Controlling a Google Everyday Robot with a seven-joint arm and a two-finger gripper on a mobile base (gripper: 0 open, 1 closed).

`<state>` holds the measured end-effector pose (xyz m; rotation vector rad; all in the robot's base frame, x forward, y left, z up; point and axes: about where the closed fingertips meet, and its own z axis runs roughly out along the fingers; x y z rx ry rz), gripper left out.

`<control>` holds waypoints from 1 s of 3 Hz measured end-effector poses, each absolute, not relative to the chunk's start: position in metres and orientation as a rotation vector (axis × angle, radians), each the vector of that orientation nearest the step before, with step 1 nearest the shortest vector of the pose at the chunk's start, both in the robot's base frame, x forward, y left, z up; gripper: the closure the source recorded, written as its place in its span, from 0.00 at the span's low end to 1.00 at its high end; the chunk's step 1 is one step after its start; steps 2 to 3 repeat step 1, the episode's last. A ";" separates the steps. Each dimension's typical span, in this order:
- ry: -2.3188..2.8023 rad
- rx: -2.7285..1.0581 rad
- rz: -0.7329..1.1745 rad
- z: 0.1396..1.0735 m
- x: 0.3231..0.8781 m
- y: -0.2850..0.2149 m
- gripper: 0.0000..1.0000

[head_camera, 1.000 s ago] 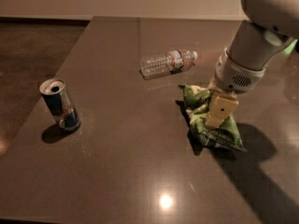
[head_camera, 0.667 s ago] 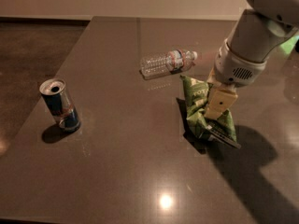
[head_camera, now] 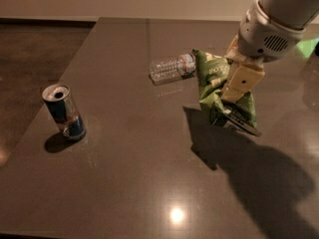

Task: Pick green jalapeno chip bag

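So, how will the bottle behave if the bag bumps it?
The bottle lies on its side, so it would probably roll away. It looks clear, with no liquid showing, so it is likely light and easy to shift. The gripper, just right of it, is shut on the bag.

Table (head_camera: 149, 183) beneath gripper (head_camera: 232, 101): can (head_camera: 64, 112), bottle (head_camera: 172, 67)

Over the dark glossy desk (head_camera: 129, 183), right side: tool (head_camera: 232, 102). Clear water bottle (head_camera: 172, 67) lies on its side, just left of tool. Opened blue-silver can (head_camera: 64, 112) stands upright, far left of tool, well apart from bottle.
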<state>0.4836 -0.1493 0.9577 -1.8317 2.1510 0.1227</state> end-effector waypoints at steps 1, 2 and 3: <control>2.143 -1.828 0.124 0.960 0.484 -0.148 1.00; 2.143 -1.828 0.124 0.960 0.484 -0.148 1.00; 2.143 -1.828 0.124 0.960 0.484 -0.148 1.00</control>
